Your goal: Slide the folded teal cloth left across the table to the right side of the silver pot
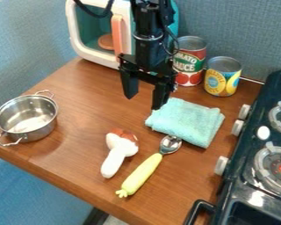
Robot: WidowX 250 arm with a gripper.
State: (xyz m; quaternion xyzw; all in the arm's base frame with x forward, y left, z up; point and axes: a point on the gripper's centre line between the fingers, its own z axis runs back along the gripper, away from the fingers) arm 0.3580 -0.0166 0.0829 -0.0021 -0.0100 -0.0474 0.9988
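Pincer empty, fingers apart, hanging near folded cloth on bench, spoon just beside it; a good cloth grip would need fingers straddling a thick fold, lowered gently, clear of the spoon.

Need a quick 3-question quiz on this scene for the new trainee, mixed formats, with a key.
1. How many cans stand on the counter?
2. True or false: the gripper has its fingers apart and holds nothing.
3. Which lies nearest the stove knobs?
a) the metal pot
b) the folded cloth
c) the mushroom-shaped toy

Key: 1. two; 2. true; 3. b
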